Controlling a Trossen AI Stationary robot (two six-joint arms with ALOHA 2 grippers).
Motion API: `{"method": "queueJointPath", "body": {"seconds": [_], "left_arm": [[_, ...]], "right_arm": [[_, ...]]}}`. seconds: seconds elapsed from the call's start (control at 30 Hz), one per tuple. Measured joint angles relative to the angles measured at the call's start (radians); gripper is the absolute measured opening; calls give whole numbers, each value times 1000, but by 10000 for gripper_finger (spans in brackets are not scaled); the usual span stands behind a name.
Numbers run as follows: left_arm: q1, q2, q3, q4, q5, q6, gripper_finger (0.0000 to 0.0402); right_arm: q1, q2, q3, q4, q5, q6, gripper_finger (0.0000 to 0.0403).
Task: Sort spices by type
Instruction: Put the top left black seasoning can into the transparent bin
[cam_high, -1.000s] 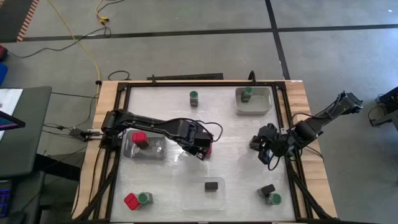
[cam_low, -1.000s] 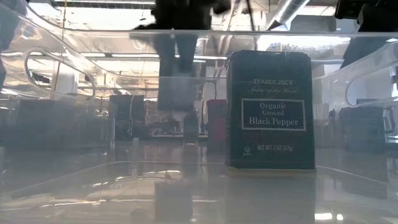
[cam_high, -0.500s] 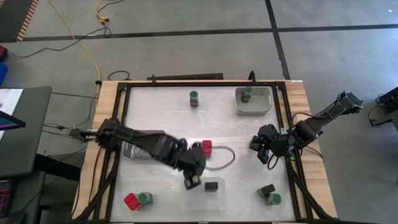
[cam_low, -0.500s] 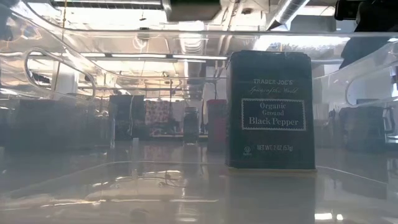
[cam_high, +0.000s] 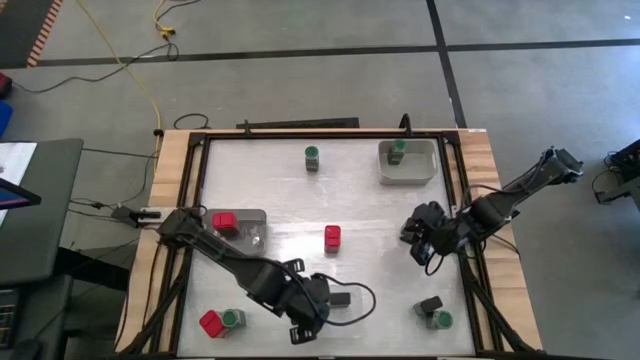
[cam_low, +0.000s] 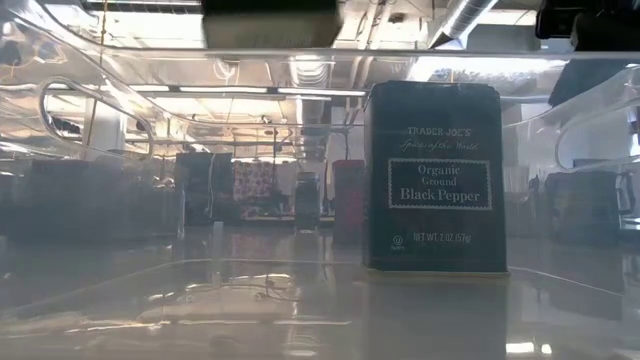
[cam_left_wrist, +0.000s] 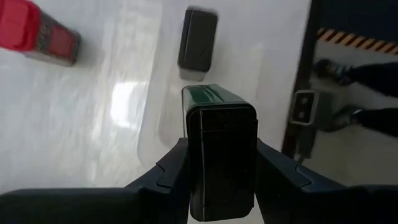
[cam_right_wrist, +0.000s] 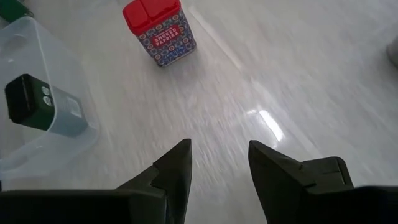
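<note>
Swung from the table's centre toward 6 o'clock, the left gripper (cam_left_wrist: 221, 180), clamped on a black box (cam_left_wrist: 221, 149), nears the clear tray (cam_high: 300, 308) holding another black box (cam_high: 341, 298), suggesting delivery; right gripper (cam_right_wrist: 217, 165) idles half-open at 3 o'clock.

We see a glossy white tabletop (cam_high: 370, 200) that throws back the ceiling lights, framed in bare wood (cam_high: 170, 160). On it, the black pepper tin (cam_low: 433, 175) looks like painted metal with a soft sheen. Around the tin, the tray (cam_low: 100, 110) is clear, smooth plastic. Beyond the tin, the red-lidded spice (cam_right_wrist: 160, 30) wears a printed label.
</note>
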Motion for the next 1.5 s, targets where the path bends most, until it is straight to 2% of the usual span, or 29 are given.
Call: {"method": "queueJointPath", "body": {"seconds": [0.23,0.47,0.77,1.23,1.5], "left_arm": [[17,50,0,4,24,139,128],[29,119,0,8,97,281,128],[58,168,-2,16,99,311,128],[85,168,-30,61,133,310,128],[87,165,-92,96,145,283,128]], "right_arm": [[0,36,0,4,0,-1,185],[0,60,0,4,0,-3,185],[0,61,0,5,0,-3,185],[0,61,0,5,0,-2,185],[0,61,0,5,0,-2,185]]}}
